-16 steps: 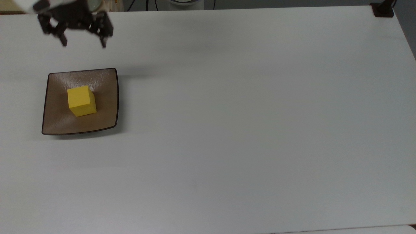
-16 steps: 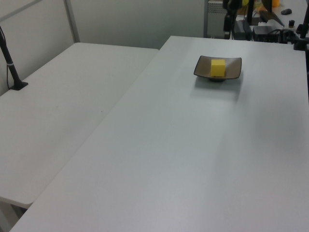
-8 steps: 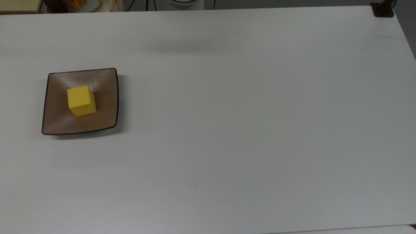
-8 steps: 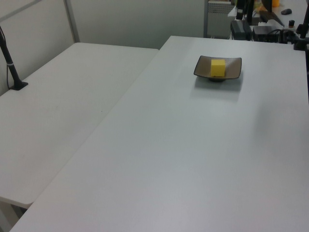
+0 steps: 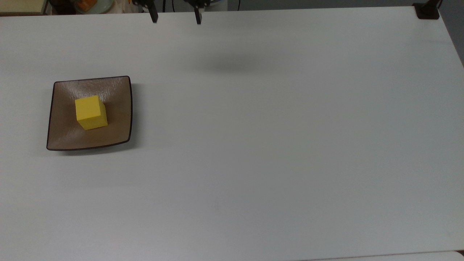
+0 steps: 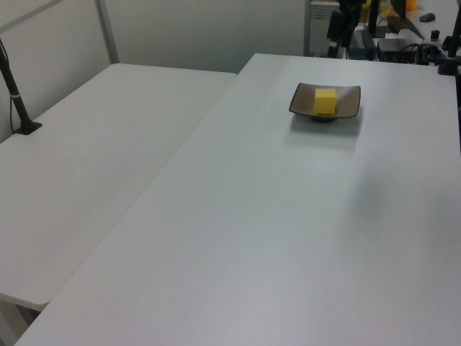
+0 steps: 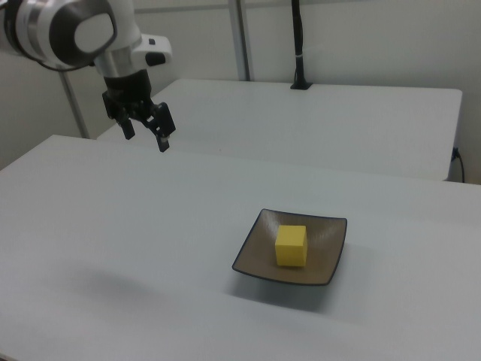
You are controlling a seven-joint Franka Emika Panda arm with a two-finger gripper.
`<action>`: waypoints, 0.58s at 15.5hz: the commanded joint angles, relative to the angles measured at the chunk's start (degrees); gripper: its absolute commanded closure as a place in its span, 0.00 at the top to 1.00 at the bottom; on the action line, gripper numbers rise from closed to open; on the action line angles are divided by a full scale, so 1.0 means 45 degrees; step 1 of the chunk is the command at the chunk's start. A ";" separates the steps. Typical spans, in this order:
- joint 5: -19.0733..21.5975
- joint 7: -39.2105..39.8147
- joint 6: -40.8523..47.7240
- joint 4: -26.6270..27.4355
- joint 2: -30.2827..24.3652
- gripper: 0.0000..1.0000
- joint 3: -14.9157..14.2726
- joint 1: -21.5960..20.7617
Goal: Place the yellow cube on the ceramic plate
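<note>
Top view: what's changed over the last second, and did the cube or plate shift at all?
The gripper moved. A second ago it hung open above the table beyond the plate, at the top view's upper left; now its open fingertips show at the top edge, further toward the top view's right. It took hold of nothing. The yellow cube sits on the plate exactly as before, and neither has shifted on the table.

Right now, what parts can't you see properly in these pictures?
- Top view: the gripper is cut off by the top edge; two fingertips poke in.
- Every view: the ceramic plate floor under the yellow cube is hidden by it.
- Left view: the clutter behind the table is too small to name.
</note>
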State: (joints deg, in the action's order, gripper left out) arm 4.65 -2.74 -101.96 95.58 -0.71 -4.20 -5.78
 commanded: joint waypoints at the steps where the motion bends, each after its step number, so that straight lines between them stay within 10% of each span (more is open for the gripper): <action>1: 0.0198 0.0761 -0.0528 0.0772 -0.0486 1.00 -0.0043 -0.0141; 9: 0.0236 0.1311 0.0040 0.0655 -0.0486 1.00 -0.0043 -0.0160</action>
